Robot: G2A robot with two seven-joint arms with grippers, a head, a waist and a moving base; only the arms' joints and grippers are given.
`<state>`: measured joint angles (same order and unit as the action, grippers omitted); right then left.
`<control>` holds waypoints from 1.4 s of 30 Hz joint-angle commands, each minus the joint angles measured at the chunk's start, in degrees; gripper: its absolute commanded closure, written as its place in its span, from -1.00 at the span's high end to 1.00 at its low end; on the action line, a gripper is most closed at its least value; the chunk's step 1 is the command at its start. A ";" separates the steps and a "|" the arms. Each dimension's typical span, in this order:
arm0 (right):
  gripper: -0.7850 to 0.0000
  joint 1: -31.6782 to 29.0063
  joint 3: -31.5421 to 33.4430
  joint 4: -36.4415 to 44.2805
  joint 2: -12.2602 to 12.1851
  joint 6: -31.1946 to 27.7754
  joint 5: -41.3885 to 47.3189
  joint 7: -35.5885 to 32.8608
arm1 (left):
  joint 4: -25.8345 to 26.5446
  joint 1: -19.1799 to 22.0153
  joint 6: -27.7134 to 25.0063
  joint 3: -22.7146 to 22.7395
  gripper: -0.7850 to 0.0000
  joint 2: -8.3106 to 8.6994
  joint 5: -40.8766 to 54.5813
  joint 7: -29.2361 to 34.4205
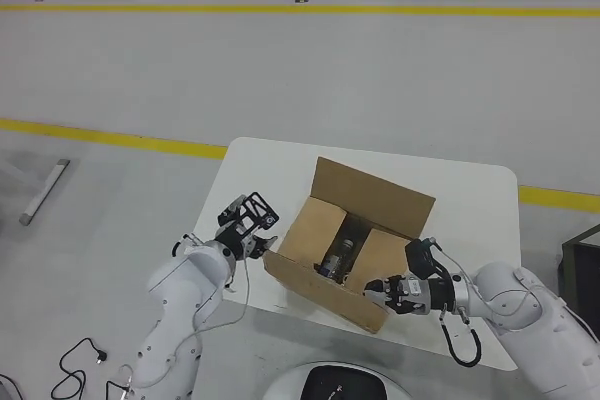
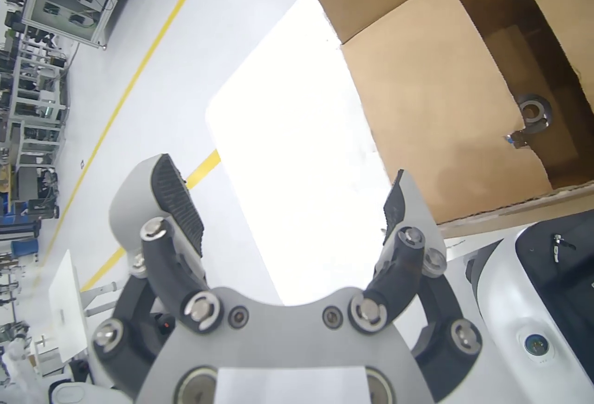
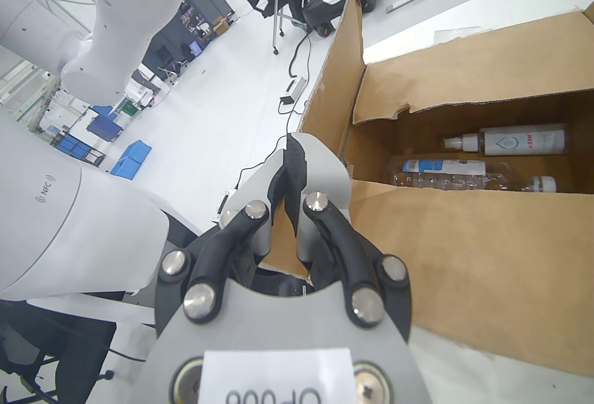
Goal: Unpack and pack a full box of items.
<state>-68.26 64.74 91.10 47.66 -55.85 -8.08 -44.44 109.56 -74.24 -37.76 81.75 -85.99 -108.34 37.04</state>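
Observation:
An open cardboard box (image 1: 375, 195) stands near the front edge of the white table (image 1: 470, 200), its flaps spread. Inside lie a clear plastic bottle (image 3: 455, 176) and a white spray bottle (image 3: 519, 140); from above a bottle (image 1: 338, 255) shows in the gap between the flaps. My right gripper (image 3: 290, 174) is shut on the edge of the box's front flap (image 3: 464, 239), at the box's near right corner (image 1: 378, 294). My left gripper (image 2: 287, 202) is open and holds nothing, hovering just off the box's left flap (image 2: 431, 99) at the table's left edge (image 1: 252, 228).
The box sits close to the table's near edge, with bare tabletop behind it and to its right. A dark frame (image 1: 592, 262) stands on the floor at the right. Cables (image 1: 75, 360) lie on the floor at lower left.

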 commanded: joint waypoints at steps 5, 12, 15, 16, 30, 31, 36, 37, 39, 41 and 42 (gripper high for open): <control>-1.00 0.17 0.20 0.01 -0.15 -0.85 -0.46 0.70 | 0.91 -0.03 -2.72 -1.80 1.00 0.42 0.93 1.28; -0.98 0.35 0.06 0.03 -0.31 -1.25 -0.56 1.14 | 2.82 -0.71 -6.44 -2.01 1.00 1.16 1.83 2.36; -0.93 0.48 0.01 -0.03 -0.36 -1.52 0.15 1.59 | 3.28 -0.91 -7.15 -1.76 1.00 1.48 1.94 2.60; -0.81 0.53 0.00 -0.06 -0.39 -1.63 0.34 1.64 | 3.38 -0.89 -7.52 -1.77 1.00 1.61 1.59 2.72; -0.88 0.73 0.20 -2.03 -0.78 -0.34 2.22 2.74 | 5.18 -2.04 -9.04 -1.33 1.00 2.98 1.63 2.92; -0.93 0.57 0.43 -2.37 -0.80 0.09 2.06 3.23 | 5.41 -2.16 -9.20 -1.23 1.00 3.08 1.72 3.01; -1.00 -1.17 1.61 -4.68 -0.86 1.08 1.14 6.50 | 6.26 -3.13 -9.87 -0.55 1.00 3.59 2.16 3.58; -1.00 -1.75 1.89 -5.29 -0.88 1.12 1.06 7.36 | 6.35 -3.38 -9.98 -0.38 1.00 3.69 2.20 3.77; -1.00 -2.78 2.61 -6.51 -0.93 1.19 0.55 8.96 | 6.57 -3.92 -10.05 -0.08 1.00 3.90 2.23 4.07; -1.00 -3.79 3.21 -7.46 -1.00 1.21 0.15 10.10 | 6.77 -4.57 -10.09 0.21 1.00 4.10 2.34 4.31; -1.00 -4.28 3.55 -7.90 -1.03 1.37 0.09 10.78 | 6.92 -4.89 -9.99 0.36 1.00 4.19 2.44 4.42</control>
<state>-72.06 67.94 83.65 46.67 -54.62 -7.90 -34.27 116.33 -78.76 -47.87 81.95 -81.90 -106.02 41.36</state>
